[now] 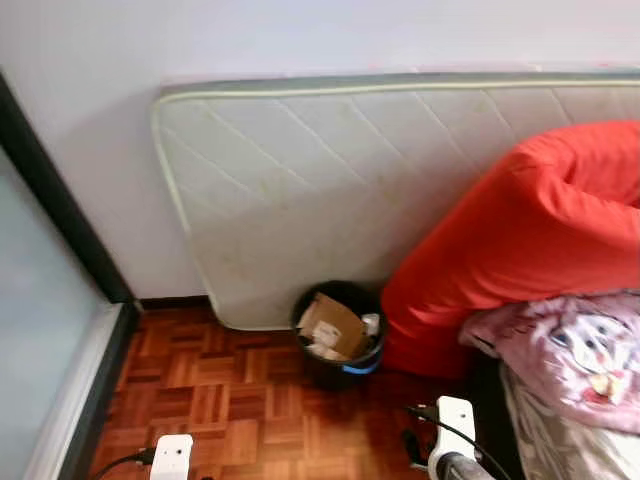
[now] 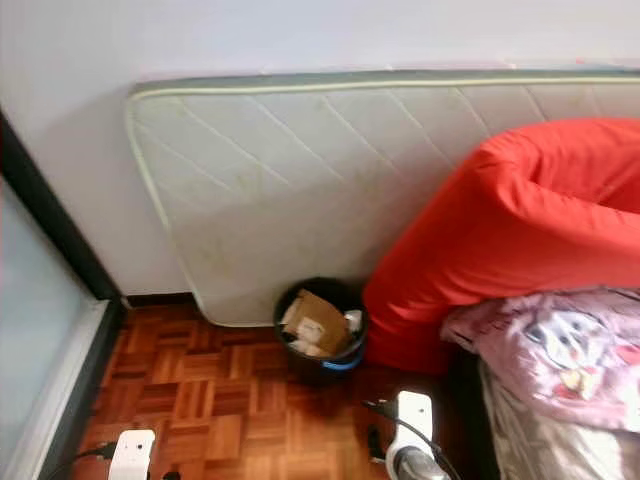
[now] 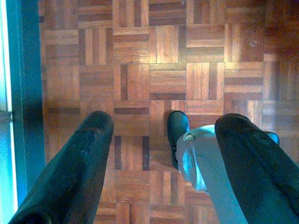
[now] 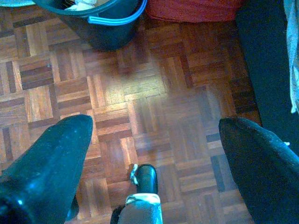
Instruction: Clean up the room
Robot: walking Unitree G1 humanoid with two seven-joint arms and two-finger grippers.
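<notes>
The left gripper [image 3: 161,154] hung over bare wooden floor [image 3: 154,56], fingers spread wide and empty. A mattress [image 1: 330,190] leaned against the wall. Below it stood the full bin [image 1: 338,335], ready for rubbish. The right gripper [image 4: 156,154] gaped, empty, near it.

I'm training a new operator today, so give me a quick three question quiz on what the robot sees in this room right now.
1. True or false: the trash bin stands on the parquet floor in front of the mattress leaning on the wall.
2. What sticks out of the bin? A) cardboard B) a shoe C) a bottle
3. Fill in: both the left claw and right claw are ____ and hold nothing.

Key: 1 true; 2 A, a cardboard piece; 3 open.
</notes>
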